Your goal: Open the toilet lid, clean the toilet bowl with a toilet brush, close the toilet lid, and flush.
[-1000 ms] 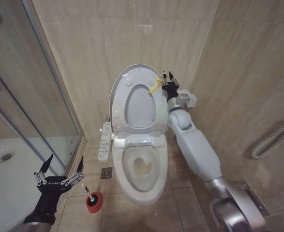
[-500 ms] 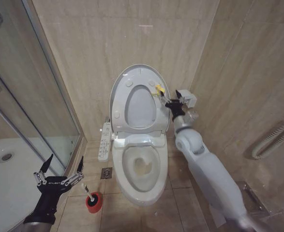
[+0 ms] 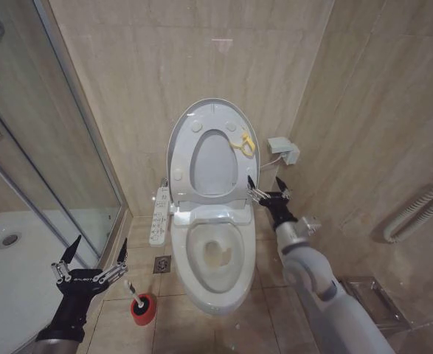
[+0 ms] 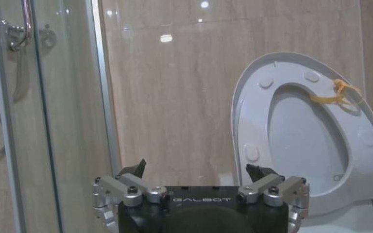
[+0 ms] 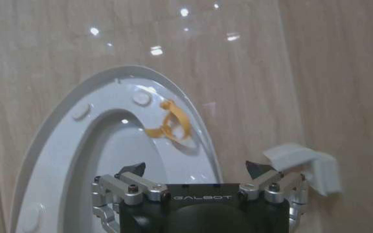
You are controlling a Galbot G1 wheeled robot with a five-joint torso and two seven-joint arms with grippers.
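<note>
Glossy white plastic oval toilet lid [image 3: 209,118] upright against wall with ring seat, leaving white ceramic toilet bowl [image 3: 215,254] exposed for cleaning. Right gripper [image 3: 265,188] empty, fingers spread, just beside seat's lower edge. White-handled toilet brush [image 3: 130,289] in red holder, just below-right of empty, splayed left gripper [image 3: 88,265].

Item count:
- One toilet bowl [image 3: 215,254], centre frame.
- One toilet lid [image 3: 201,122], raised above it.
- One seat ring [image 3: 231,190] with one yellow loop [image 3: 243,144].
- One toilet brush [image 3: 130,288] in one red holder [image 3: 144,310], lower left.
- Two grippers: left gripper [image 3: 98,255], right gripper [image 3: 265,182].
</note>
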